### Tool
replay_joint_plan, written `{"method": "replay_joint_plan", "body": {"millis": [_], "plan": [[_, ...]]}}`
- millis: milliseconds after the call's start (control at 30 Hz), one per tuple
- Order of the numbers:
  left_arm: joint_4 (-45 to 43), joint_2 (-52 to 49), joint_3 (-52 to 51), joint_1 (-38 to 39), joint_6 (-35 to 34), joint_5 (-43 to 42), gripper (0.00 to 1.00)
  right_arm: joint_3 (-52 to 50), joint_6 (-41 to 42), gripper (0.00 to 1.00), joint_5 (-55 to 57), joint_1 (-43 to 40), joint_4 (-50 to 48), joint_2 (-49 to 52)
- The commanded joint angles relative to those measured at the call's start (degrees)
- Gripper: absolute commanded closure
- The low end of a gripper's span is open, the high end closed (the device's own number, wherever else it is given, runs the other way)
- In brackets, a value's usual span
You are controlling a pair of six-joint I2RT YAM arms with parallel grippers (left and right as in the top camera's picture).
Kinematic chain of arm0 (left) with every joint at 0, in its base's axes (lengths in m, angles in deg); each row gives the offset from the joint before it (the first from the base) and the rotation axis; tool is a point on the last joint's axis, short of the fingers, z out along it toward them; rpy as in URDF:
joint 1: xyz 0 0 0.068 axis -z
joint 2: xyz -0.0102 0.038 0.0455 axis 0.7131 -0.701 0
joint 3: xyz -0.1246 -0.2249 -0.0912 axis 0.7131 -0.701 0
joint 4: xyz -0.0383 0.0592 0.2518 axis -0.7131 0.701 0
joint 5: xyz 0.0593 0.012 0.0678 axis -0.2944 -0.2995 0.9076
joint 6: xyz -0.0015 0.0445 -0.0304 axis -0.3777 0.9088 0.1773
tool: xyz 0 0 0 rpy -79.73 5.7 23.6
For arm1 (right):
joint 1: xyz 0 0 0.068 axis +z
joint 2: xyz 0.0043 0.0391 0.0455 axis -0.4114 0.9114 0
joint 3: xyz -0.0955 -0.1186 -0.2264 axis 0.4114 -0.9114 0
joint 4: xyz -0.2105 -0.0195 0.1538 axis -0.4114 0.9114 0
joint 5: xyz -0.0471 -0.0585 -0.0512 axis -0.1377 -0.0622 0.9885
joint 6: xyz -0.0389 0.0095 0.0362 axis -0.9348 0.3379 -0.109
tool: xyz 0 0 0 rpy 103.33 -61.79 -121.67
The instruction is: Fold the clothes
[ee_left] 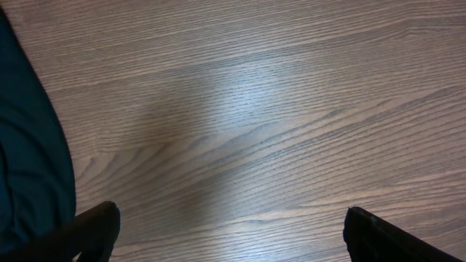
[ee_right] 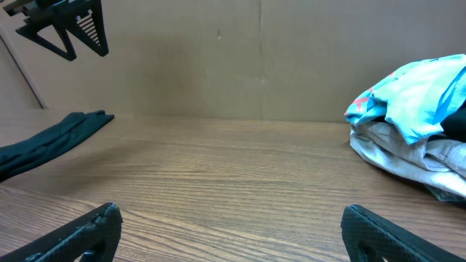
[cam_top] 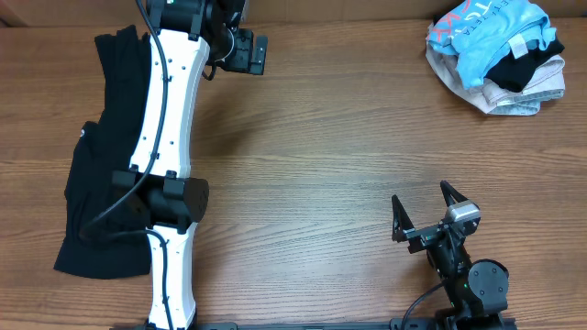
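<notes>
Two end effectors stand wide open and empty. Overhead, the left end effector [cam_top: 260, 53] hangs over bare worktop [cam_top: 321, 156] beside a spread dark garment [cam_top: 96, 183]. The right end effector [cam_top: 424, 198] sits well apart from the heap of clothes [cam_top: 523, 96], with the light blue T-shirt [cam_top: 500, 32] crumpled on top. Left wrist shows only wood and the dark garment's edge. Right wrist alone shows the heap's height, so a grab there would likely lift several layers together.
</notes>
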State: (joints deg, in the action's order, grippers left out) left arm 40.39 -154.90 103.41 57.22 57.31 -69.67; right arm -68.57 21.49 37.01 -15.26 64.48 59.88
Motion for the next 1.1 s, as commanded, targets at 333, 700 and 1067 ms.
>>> {"method": "replay_joint_plan", "body": {"millis": [333,700,1067], "plan": [[-0.09,0.02,-0.2,-0.09,-0.15,0.2,0.0,-0.59,-0.22,0.0,0.79,0.04,-0.22,-0.68],[-0.76,12.24,-12.46,-0.44,-0.02,0.7,0.0,-0.59,-0.22,0.0,0.79,0.04,-0.24,-0.68],[-42.75,52.5,-67.25,-2.43,2.64,2.21,0.0,-0.59,-0.22,0.0,0.79,0.04,-0.22,-0.68]]}}
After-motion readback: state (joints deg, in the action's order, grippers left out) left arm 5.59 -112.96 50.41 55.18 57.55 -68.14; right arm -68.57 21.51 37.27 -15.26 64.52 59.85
